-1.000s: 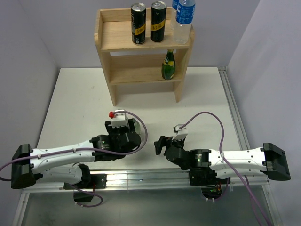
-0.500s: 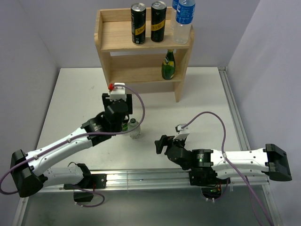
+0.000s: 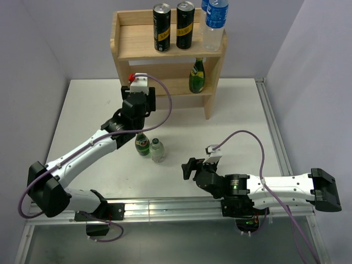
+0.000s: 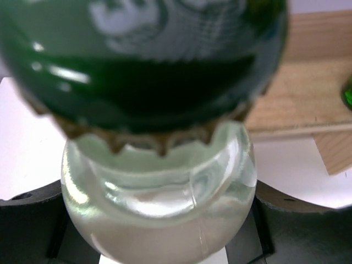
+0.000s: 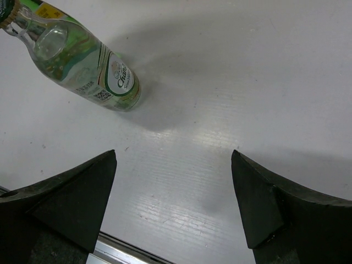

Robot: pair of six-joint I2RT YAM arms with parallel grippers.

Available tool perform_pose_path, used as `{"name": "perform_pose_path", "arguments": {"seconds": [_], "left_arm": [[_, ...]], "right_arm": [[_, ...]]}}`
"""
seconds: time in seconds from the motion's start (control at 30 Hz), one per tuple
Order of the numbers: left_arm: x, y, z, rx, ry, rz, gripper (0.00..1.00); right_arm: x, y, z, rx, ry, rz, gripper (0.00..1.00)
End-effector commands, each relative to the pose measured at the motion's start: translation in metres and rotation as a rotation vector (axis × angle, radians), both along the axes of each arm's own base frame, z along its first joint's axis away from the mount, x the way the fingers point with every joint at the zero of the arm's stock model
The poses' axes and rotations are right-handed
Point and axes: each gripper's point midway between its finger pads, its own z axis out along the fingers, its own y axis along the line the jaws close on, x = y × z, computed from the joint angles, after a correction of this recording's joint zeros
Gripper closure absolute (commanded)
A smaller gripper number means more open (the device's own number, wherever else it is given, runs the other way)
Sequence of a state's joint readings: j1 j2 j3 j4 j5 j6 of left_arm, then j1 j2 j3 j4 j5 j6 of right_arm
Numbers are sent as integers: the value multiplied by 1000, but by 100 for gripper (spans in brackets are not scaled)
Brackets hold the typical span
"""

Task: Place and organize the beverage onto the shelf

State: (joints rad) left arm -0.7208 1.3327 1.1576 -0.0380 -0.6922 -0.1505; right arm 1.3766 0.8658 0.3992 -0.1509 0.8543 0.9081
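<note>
A green-capped clear glass bottle (image 4: 159,198) sits clamped in the left hand (image 3: 138,104), close in front of the wooden shelf (image 3: 132,47). Nearer the arm bases, a green bottle (image 3: 142,144) and a clear soda bottle (image 3: 158,149) stand side by side on the desk (image 3: 231,110). The right hand (image 5: 173,154) hovers low nearby, fingers spread wide.

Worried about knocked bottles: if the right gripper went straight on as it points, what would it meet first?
Probably only the table: the right gripper faces bare surface, and the clear bottle stands left of its line, though depth is unclear.
</note>
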Motion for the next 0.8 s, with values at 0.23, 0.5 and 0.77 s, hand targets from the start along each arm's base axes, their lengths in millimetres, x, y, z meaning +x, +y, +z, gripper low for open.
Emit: {"name": "perform_pose_path", "arguments": {"seconds": [0.23, 0.5, 0.77], "left_arm": [[53, -12, 75, -157, -220, 11, 100], [77, -2, 72, -169, -235, 53, 100], [87, 7, 76, -168, -251, 80, 100]], "right_arm": [[6, -14, 8, 22, -36, -62, 8], [5, -15, -1, 13, -26, -60, 9], [7, -11, -7, -9, -21, -54, 8]]}}
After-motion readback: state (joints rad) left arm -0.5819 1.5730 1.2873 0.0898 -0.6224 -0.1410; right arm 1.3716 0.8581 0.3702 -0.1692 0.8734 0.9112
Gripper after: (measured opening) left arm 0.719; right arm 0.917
